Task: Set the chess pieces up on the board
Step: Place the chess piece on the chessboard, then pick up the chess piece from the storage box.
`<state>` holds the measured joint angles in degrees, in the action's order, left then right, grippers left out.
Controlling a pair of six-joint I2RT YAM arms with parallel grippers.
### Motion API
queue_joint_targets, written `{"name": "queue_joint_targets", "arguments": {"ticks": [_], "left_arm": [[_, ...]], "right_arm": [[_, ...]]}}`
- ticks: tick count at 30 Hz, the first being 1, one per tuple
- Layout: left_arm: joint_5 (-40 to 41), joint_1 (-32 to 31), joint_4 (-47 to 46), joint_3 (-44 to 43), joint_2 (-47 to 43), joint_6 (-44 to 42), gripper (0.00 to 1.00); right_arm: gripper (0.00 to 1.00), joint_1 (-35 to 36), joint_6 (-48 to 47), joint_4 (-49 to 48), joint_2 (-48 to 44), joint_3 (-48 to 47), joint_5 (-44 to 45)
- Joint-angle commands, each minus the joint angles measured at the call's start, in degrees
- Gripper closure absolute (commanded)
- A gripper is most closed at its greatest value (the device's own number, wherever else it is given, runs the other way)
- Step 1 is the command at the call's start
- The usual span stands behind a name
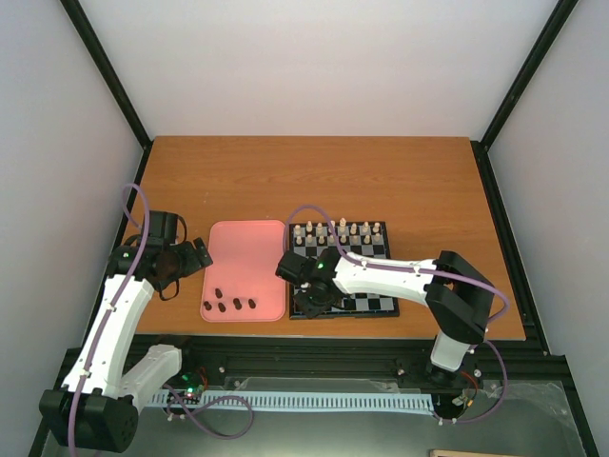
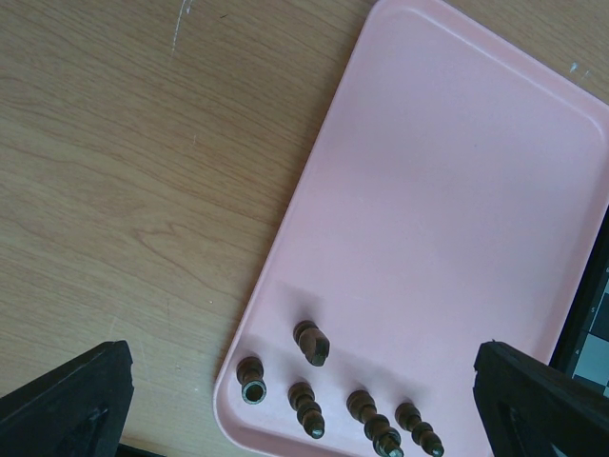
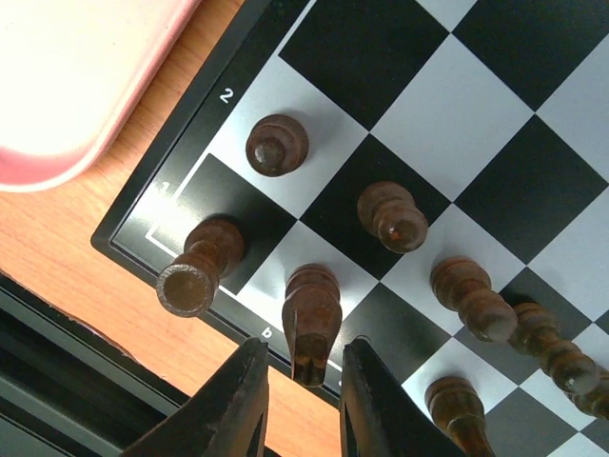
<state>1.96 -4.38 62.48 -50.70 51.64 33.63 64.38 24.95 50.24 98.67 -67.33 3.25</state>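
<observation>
The board lies right of the pink tray. Dark brown chess pieces stand on its near rows. My right gripper hovers over the near left corner. In the right wrist view its jaws straddle the knight on b1, with a small gap on each side. A rook stands on a1 and pawns stand behind. My left gripper is open wide by the tray's left edge, and several dark pieces lie loose in the tray's near left corner.
Cream-white pieces fill the board's far rows. The board's corner shows at the right edge of the left wrist view. The table's near edge and a black rail run just below the board.
</observation>
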Motion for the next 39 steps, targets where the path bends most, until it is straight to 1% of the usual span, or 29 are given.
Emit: {"name": "queue_joint_targets", "arguments": {"ticks": [1, 7, 11, 13, 18, 22, 29, 39], "left_arm": [[0.08, 0.37, -0.72, -0.25, -0.69, -0.08, 0.00], [0.03, 0.38, -0.78, -0.23, -0.82, 0.12, 0.00], [-0.02, 0.36, -0.82, -0.10, -1.00, 0.25, 0.00], [0.03, 0.40, -0.84, -0.11, -1.00, 0.43, 0.00], [-0.19, 0.37, -0.83, -0.65, -1.01, 0.75, 0.00], [0.39, 0.42, -0.11, -1.61, -1.01, 0.24, 0.00], [0.70, 0.42, 0.63, -2.67, -1.57, 0.12, 0.00], [0.50, 0.38, 0.54, -2.41, -1.64, 0.08, 0.00]], "right_arm": [[0.77, 0.31, 1.10, 1.02, -2.67, -0.19, 1.61], [0.76, 0.33, 0.79, 4.03, -4.27, -3.69, 3.16], [0.71, 0.32, -0.49, 5.56, -4.53, -8.02, 3.09], [0.67, 0.40, -1.65, 5.94, -3.49, -10.75, 2.67], [0.60, 1.49, -5.54, 4.26, 1.52, -18.31, 0.63], [0.57, 3.47, -9.25, 2.12, 6.73, -23.72, -2.47], [0.57, 4.73, -12.44, -0.07, 15.43, -28.74, -7.16], [0.58, 4.79, -15.52, 0.04, 22.83, -34.39, -9.97]]}}
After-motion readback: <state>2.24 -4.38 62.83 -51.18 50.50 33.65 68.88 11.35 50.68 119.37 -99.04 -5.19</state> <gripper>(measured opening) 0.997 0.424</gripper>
